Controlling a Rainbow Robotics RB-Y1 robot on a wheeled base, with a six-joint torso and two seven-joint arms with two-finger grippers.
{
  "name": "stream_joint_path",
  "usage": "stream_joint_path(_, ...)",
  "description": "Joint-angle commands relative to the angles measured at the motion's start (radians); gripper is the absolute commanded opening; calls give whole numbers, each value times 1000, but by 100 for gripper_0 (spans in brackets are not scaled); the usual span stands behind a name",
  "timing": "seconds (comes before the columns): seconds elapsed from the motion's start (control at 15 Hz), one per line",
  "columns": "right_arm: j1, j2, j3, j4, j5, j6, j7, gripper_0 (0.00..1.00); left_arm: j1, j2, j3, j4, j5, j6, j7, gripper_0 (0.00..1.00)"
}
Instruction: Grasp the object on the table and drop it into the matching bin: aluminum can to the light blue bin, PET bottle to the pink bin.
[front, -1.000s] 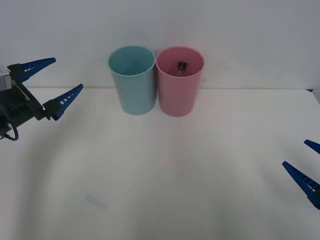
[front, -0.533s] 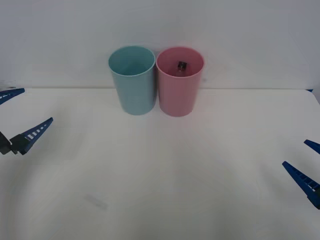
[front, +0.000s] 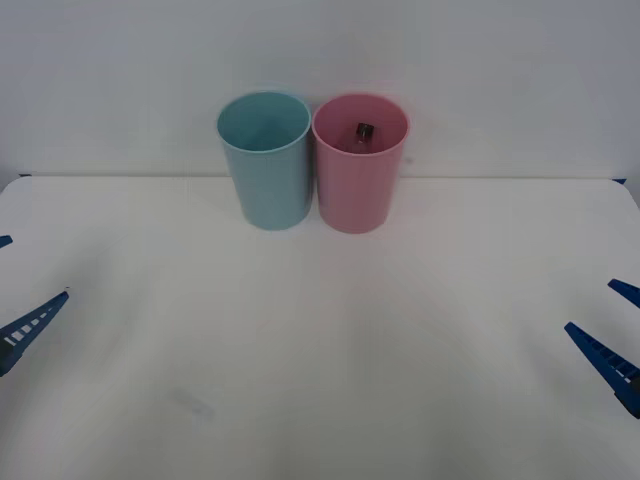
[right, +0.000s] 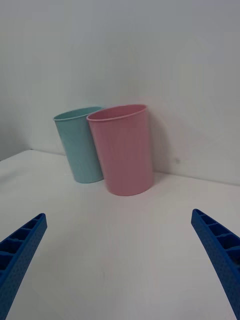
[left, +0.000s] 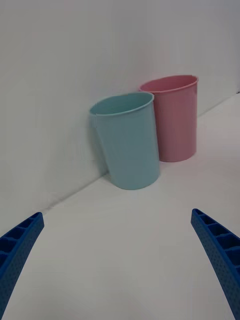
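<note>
Entry: PET bottle lodged in pink bin; both arms above the table at the frame edges.

Near, lower left of the front view: left gripper (front: 8, 300), fingers (left: 218, 255) spread wide, nothing between them, still moving aside well above the worktop (front: 320, 380), apparently so the middle stays free. Near, lower right: right gripper (front: 620, 330), fingers (right: 220, 252) likewise spread and empty, idle at the edge. Far, upper centre, against the wall: light blue bin (front: 265, 160) and pink bin (front: 360, 163), upright, side by side and just touching, presumably paired for sorting. Inside the pink bin, the PET bottle (front: 364, 131), black cap showing below the rim: the matching bin, so the drop reads as done.
</note>
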Motion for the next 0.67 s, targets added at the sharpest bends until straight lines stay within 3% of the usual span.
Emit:
stream_joint_path(0.07, 0, 0, 0, 0, 0, 0, 0, 100, 28, 0, 1, 0, 33, 2, -3, 100)
stream_joint_path(0.67, 0, 0, 0, 0, 0, 0, 0, 100, 72, 23, -1, 0, 68, 0, -10, 100)
